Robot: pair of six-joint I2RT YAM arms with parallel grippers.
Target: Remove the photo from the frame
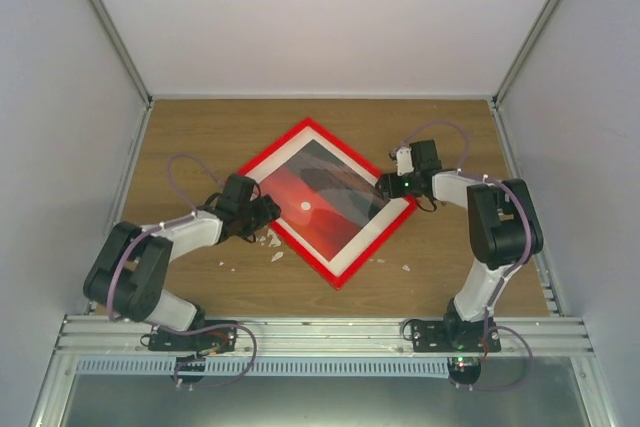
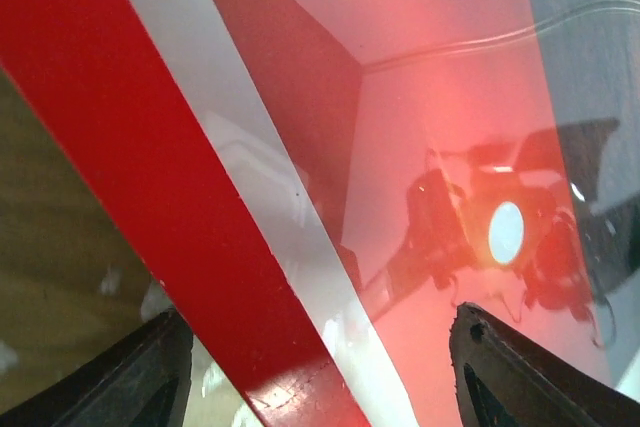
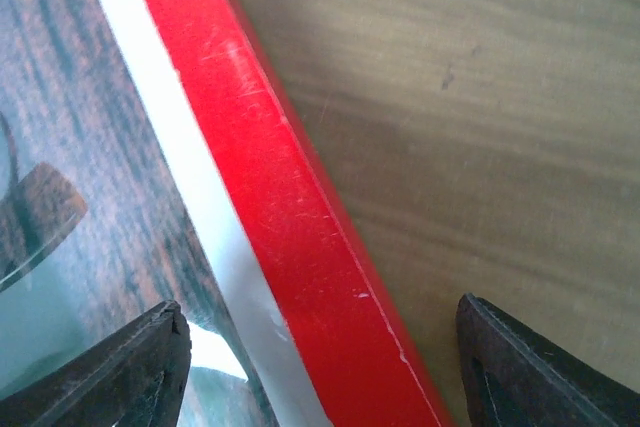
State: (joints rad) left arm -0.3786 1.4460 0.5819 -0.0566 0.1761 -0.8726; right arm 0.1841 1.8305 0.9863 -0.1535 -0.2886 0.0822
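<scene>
Both open, the left claw (image 1: 264, 209) and right claw (image 1: 386, 187) straddle opposite rims of the flat red rectangular picture frame (image 1: 275, 146).

Tally on the table (image 1: 200, 147):
- frame (image 1: 340, 281), red-rimmed: one.
- photo (image 1: 325, 197), inside the frame: one.
- white mat border (image 1: 362, 243), between photo and rim: one.
- small white scraps (image 1: 277, 256): at least four, loose on the wood between the frame and the near edge.
- left arm (image 1: 190, 232) and right arm (image 1: 500, 222): two arms, based along the near edge.
- left pincer (image 1: 268, 209) and right pincer (image 1: 385, 185): two, one per arm.
</scene>
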